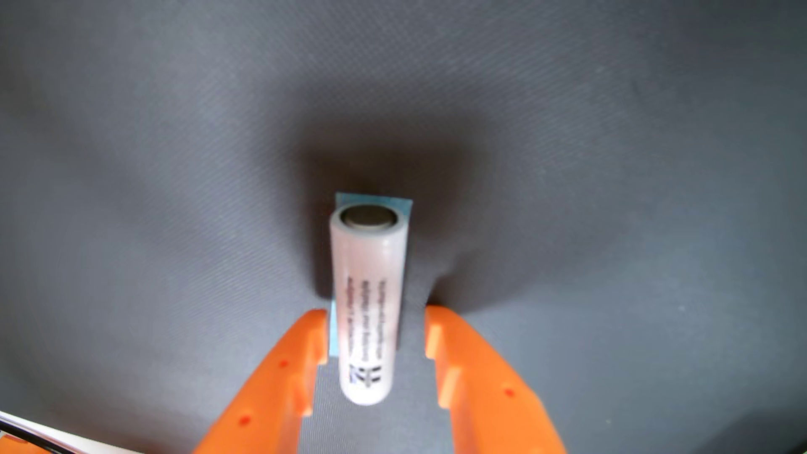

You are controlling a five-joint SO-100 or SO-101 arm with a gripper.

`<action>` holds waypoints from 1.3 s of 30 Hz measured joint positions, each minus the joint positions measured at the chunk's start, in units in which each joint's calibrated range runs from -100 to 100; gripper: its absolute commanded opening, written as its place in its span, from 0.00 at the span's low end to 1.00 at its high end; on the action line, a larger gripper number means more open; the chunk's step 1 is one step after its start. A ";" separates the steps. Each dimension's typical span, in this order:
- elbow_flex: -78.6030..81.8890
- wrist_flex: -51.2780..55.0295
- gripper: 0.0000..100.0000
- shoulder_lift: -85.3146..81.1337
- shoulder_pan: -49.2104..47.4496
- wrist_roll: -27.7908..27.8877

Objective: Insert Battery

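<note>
One battery, white-sleeved and cylindrical, is what we record in the wrist view. It stands upright on the grey woven table. Its top end shows a flat metal cap; its lower end is rounded. Black print runs along the sleeve, too blurred for us to read.

Behind the battery we note a strip of pale blue tape, showing past the top end and along the left side.

We see the orange hand entering from the near edge, its two fingers spread apart, one on each side of the battery's lower half. The left finger has its tip just beside the blue tape; whether it touches we cannot tell. The right finger stands apart from the battery, with bare table between them. We record the hand as gripping nothing.

At the near left corner we log a white edge with a dark line, unidentifiable.
</note>
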 measured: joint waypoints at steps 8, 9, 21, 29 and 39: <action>-2.35 -0.08 0.07 3.00 0.16 0.82; -2.98 -0.08 0.05 3.58 0.16 0.82; -7.32 0.33 0.02 7.57 -0.08 1.23; -8.68 6.78 0.02 3.91 -1.64 -0.77; -8.23 7.62 0.02 -8.82 -5.08 -5.11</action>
